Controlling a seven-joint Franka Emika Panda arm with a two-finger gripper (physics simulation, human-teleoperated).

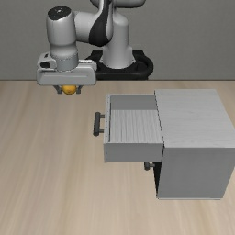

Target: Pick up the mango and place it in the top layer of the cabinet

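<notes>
— What are the jaws doing?

— They point down and are set fairly wide, closed on the mango (pixel 67 90). The yellow-orange fruit fills the gap between them, with a dark tip against it on either side.

— Is the mango resting on anything?

— I cannot tell whether it touches the tabletop (pixel 37 165) or hangs just above it. It is at the far side of the tabletop, toward the exterior view's left.

— And above the jaws?

— The pale grey hand, then the white arm (pixel 92 27), which bends back to its dark base (pixel 124 62), near the mango on the exterior view's right.

— Where is the cabinet?

— The grey cabinet (pixel 193 115) stands on the exterior view's right, well apart from the mango. Its top drawer (pixel 133 124) is pulled out toward the exterior view's left, so the grey inside shows from above. A dark handle (pixel 97 123) sits on the front of that drawer.

— Anything lower down?

— A second small handle (pixel 147 166) pokes out under the open drawer, close to the cabinet's front. The mango is outside the drawer, farther back and to the exterior view's left of the drawer's handle.
</notes>
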